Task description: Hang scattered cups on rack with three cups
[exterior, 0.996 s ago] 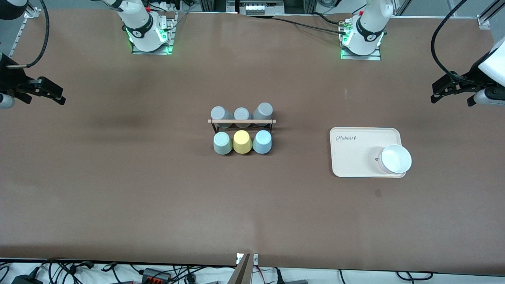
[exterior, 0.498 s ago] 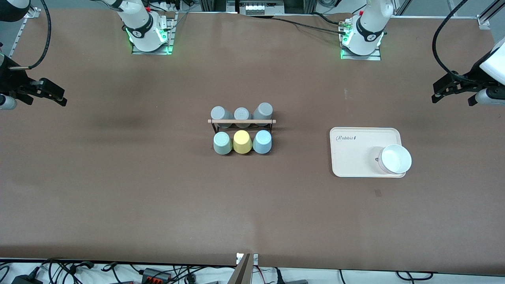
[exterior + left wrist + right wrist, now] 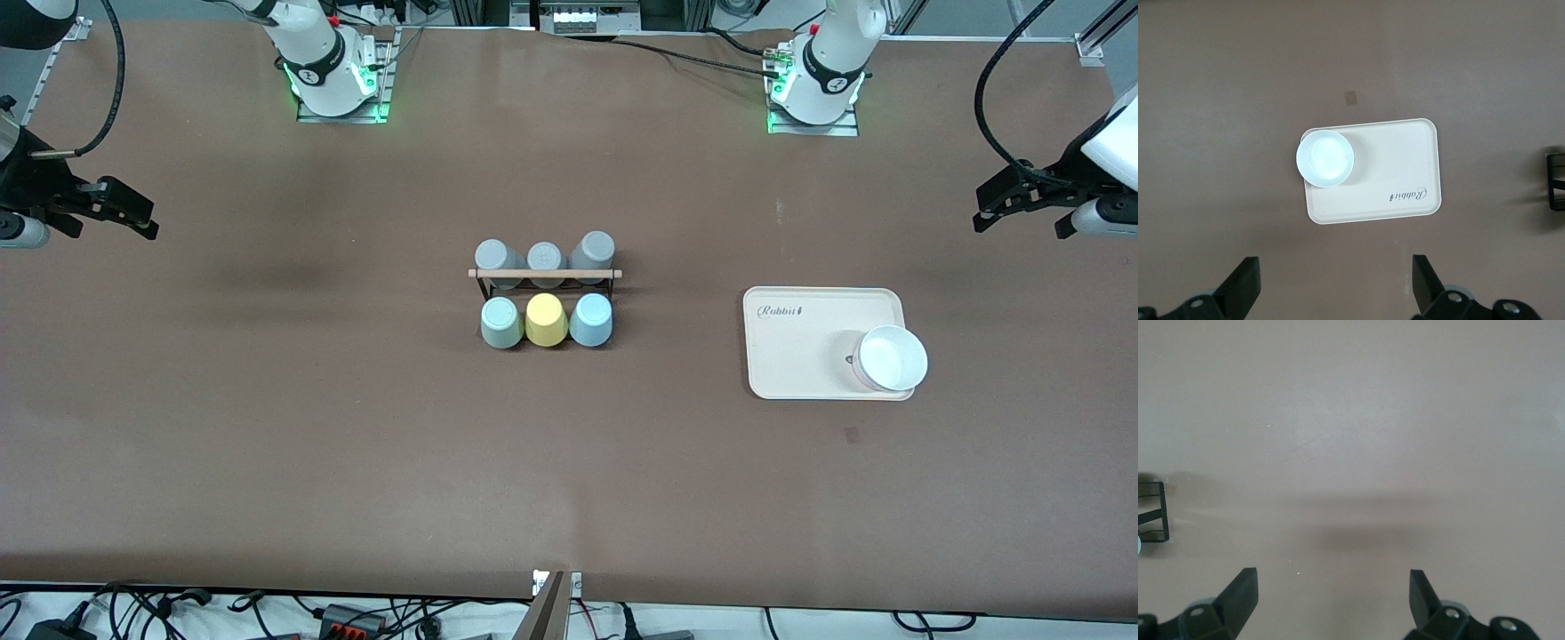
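Note:
The black wire rack (image 3: 544, 275) with its wooden rod stands mid-table. The pale mint cup (image 3: 500, 322) and the light blue cup (image 3: 590, 319) sit bottom up on the rack's side nearer the front camera, with a yellow cup (image 3: 546, 319) between them. My right gripper (image 3: 133, 212) is open and empty, raised over the right arm's end of the table. It is also open in the right wrist view (image 3: 1333, 583). My left gripper (image 3: 985, 209) is open and empty over the left arm's end, and is open in the left wrist view (image 3: 1336, 270).
Three grey cups (image 3: 545, 257) sit bottom up on the rack's side farther from the front camera. A beige tray (image 3: 800, 342) with a white bowl (image 3: 891, 358) lies toward the left arm's end. Both show in the left wrist view, the tray (image 3: 1391, 167) and the bowl (image 3: 1325, 158).
My right gripper has shifted slightly toward the table's middle. The left gripper and the cups have not visibly moved.

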